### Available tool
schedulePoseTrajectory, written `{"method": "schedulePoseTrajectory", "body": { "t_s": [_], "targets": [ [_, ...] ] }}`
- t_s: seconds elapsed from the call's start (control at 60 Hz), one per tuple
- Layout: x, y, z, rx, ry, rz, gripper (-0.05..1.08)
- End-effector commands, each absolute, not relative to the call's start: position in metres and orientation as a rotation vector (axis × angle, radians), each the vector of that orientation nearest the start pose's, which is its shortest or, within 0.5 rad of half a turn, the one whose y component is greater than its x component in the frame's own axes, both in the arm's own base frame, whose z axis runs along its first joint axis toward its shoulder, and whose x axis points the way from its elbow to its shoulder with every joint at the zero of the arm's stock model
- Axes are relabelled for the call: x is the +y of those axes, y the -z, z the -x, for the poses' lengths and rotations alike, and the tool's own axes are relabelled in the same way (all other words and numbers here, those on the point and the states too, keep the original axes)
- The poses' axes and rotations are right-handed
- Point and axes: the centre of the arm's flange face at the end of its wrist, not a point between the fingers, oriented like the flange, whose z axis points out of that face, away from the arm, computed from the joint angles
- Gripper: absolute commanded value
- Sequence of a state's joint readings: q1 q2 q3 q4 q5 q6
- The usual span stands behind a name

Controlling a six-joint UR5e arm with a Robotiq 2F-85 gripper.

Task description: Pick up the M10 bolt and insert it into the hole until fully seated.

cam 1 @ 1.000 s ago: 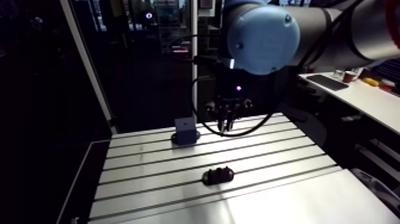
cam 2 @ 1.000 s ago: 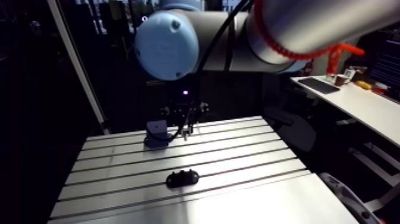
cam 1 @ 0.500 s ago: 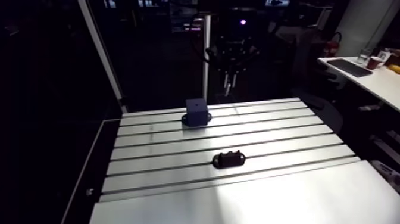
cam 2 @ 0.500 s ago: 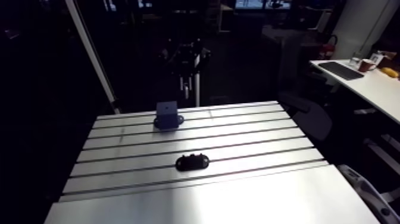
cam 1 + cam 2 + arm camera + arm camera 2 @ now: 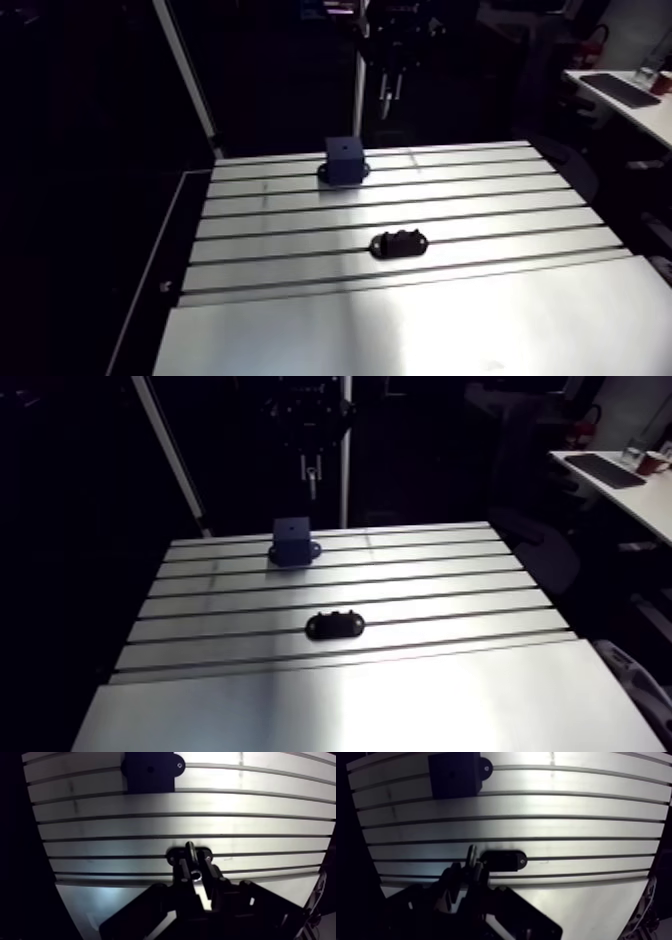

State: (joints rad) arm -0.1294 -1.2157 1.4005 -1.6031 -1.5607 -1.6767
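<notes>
M10 bolt [image 5: 190, 853] is clamped in my pincer [image 5: 194, 871], which has risen well clear of the bench [image 5: 480, 200] since just before. Pick-up looks done to me; the blue block [image 5: 343, 159] near the far edge awaits insertion.

The tabletop [image 5: 290, 215] is bare aluminium with a brushed, satin sheen, cut by dark slots. The blue block [image 5: 344, 160] on it looks matt, like moulded plastic. The black holder [image 5: 400, 243] is dark with a faint gloss. Beyond the holder from the blue block lies a plain sheet [image 5: 420, 325], smooth and softly reflective. The bolt [image 5: 189, 852], gripped in the hand [image 5: 196, 872], is grey metal with a dull shine. The hand itself is matt black.
</notes>
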Motion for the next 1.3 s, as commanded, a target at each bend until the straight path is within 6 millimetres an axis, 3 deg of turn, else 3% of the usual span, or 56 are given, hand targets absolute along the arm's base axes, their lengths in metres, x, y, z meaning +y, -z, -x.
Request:
{"method": "schedulePoseTrajectory", "body": {
  "t_s": [0.017, 0.15, 0.533, 1.3],
  "targets": [
    [-0.066, -0.363, 0.649, 2.966, 0.046, -0.035, 1.08],
    [-0.070, -0.348, 0.664, 2.953, 0.049, -0.026, 1.08],
    [-0.087, -0.330, 0.690, 2.947, 0.041, 0.014, 1.08],
    [-0.100, -0.308, 0.713, 2.937, 0.023, 0.048, 1.08]
  ]
}}
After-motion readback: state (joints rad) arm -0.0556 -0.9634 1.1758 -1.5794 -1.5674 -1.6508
